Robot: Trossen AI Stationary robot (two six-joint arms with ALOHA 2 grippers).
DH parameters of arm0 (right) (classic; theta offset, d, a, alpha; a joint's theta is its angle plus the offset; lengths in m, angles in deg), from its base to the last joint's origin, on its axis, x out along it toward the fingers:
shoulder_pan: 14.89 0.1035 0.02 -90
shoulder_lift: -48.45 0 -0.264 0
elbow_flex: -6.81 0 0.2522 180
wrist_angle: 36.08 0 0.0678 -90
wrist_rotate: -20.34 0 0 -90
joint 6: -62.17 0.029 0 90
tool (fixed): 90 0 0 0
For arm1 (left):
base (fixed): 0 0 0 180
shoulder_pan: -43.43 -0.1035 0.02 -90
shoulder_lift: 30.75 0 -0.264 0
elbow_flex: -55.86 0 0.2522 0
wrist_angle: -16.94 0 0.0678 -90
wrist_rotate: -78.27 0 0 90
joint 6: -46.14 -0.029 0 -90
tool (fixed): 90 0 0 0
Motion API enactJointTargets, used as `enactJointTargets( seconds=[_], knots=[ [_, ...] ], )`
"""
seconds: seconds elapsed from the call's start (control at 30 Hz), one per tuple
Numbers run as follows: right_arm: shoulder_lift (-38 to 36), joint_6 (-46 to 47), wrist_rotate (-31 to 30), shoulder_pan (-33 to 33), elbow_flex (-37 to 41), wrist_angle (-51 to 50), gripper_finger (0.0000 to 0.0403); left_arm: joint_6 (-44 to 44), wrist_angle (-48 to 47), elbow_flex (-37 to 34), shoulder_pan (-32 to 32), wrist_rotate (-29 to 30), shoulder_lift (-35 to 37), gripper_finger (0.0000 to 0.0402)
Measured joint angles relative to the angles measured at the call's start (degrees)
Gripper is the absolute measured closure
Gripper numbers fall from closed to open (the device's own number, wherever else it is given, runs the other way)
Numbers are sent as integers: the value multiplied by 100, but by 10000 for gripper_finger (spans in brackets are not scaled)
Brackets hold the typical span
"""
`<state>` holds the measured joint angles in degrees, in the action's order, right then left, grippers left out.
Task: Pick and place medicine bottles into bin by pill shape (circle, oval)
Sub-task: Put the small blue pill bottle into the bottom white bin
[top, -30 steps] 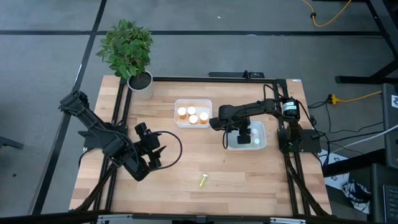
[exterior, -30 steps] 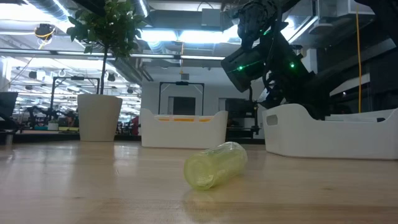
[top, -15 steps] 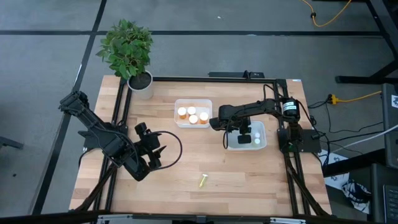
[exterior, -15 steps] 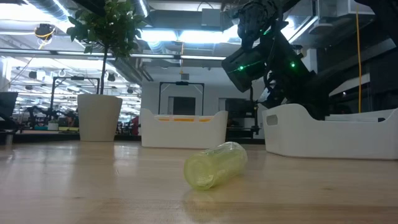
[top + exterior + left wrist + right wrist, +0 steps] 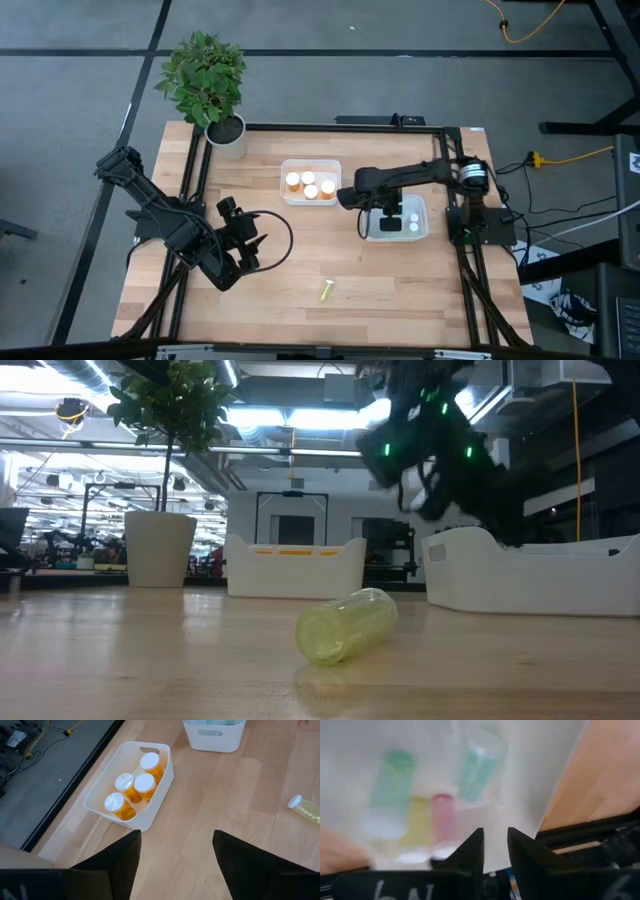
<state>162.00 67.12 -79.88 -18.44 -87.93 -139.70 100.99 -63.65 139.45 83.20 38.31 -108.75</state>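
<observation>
yellow bottle (image 5: 326,291) on its side, translucent, white cap.

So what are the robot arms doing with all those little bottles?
They're sorting bottles into two bins. The right hand is over the right bin, gripping its edge, with pastel bottles lying below it. The other bin holds four orange bottles. One yellow bottle lies on the table. The left hand waits open beside it.

I see two matte black jointed arms, a black cable looping beside my left gripper (image 5: 243,250), green lights glowing above my right gripper (image 5: 381,217), and white lettering behind its fingers.
</observation>
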Motion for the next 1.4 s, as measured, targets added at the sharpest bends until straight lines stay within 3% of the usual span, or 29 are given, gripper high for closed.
enactJointTargets(
  seconds=[0.23,0.4,0.6,1.0,1.27,1.4],
  knots=[
    [-1203,968,138,379,-95,-15,316,0,0,0,1,0,0,159],
    [-2255,2308,-352,978,-91,9,316,-7,-2,0,2,-15,0,159],
    [-3159,3149,-808,1767,-91,470,316,-316,4,0,-21,8,0,159],
    [-3232,4191,-1117,2070,-47,567,315,176,61,0,-412,25,0,159],
    [-3364,5050,-322,2331,1064,593,315,25,52,0,-1050,-261,0,159],
    [-3559,5166,-427,2573,1545,1077,315,-177,82,0,-1303,-320,0,159]
  ],
)
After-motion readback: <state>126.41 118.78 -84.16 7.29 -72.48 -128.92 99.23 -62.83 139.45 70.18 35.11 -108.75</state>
